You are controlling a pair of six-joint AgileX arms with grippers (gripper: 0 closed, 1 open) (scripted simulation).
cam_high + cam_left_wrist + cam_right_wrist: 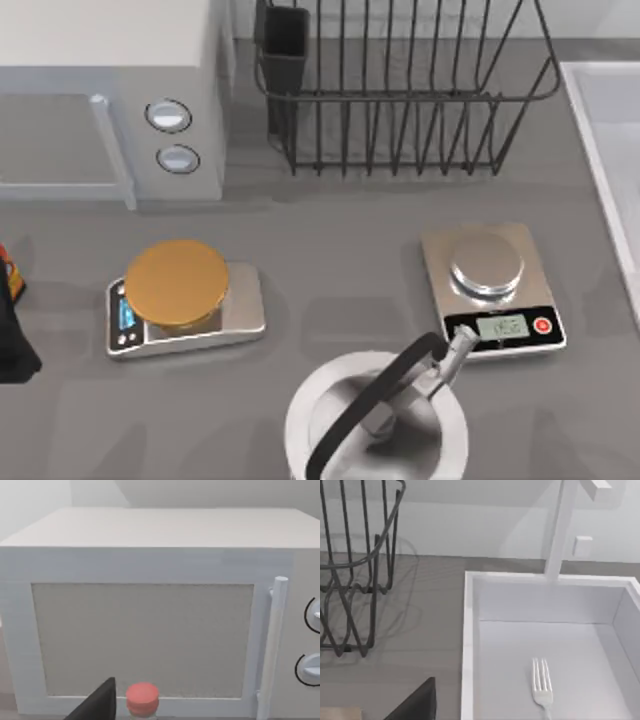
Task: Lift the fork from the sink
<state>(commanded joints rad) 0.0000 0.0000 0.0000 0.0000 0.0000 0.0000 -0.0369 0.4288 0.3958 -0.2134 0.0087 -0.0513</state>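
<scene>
The fork [542, 686] lies flat on the floor of the sink [469, 645], tines pointing toward the back wall, its handle running out of the right wrist view. The right gripper needs to come straight down across the slim handle and pinch crosswise; I cannot tell how its fingers stand. Thin, shiny metal on a smooth pale basin will probably slip. Beside the sink stands a black wire dish rack [355, 575].

In the right wrist view, the fork [542, 685] lies in the sink [468, 645], its handle cut off by the picture's edge. In the top view, the sink runs past the surface's right edge, and the pot [300, 420] is cut off at the near edge.
</scene>
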